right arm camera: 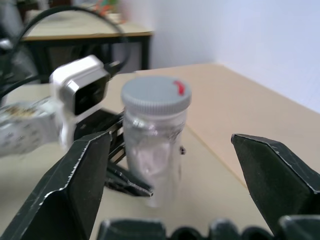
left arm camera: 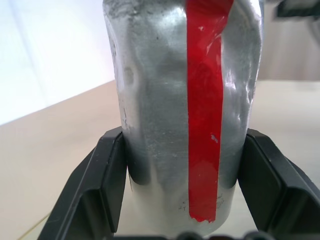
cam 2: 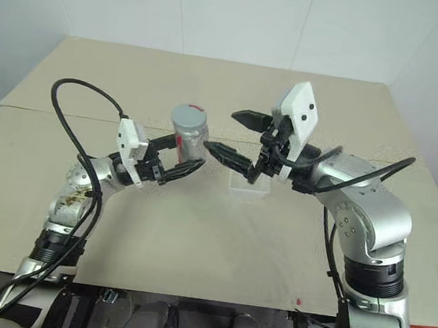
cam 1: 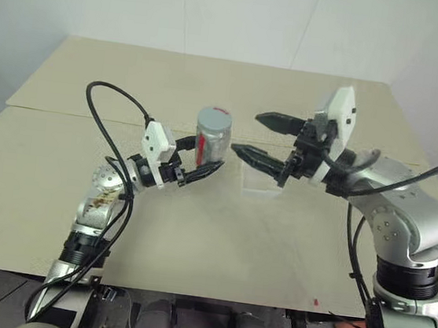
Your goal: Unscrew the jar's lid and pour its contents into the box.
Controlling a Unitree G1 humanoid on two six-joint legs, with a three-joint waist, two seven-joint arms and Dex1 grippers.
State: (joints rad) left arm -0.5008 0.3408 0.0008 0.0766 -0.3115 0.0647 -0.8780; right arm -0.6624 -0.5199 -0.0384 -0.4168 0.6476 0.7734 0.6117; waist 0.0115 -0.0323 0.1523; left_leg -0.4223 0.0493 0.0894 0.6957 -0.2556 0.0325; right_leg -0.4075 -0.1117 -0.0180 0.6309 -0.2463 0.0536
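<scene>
Grey lid (cam 1: 215, 117) still on the jar (cam 1: 211, 139), centre frame, clamped in my left claw (cam 1: 197, 164); right claw (cam 1: 260, 137) gapes beside it, next must close on the lid

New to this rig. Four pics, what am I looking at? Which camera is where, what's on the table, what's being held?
It is a humanoid robot with two arms, each ending in a two-fingered black gripper. The two wide pictures come from a stereo camera on its head, looking down over a beige table. The two close-ups come from cameras on the wrists. The left gripper is shut on the jar, a clear jar with a silvery label and red stripe, held upright with its grey lid on. The right gripper is open, facing the jar. On the table sits a small clear box.
</scene>
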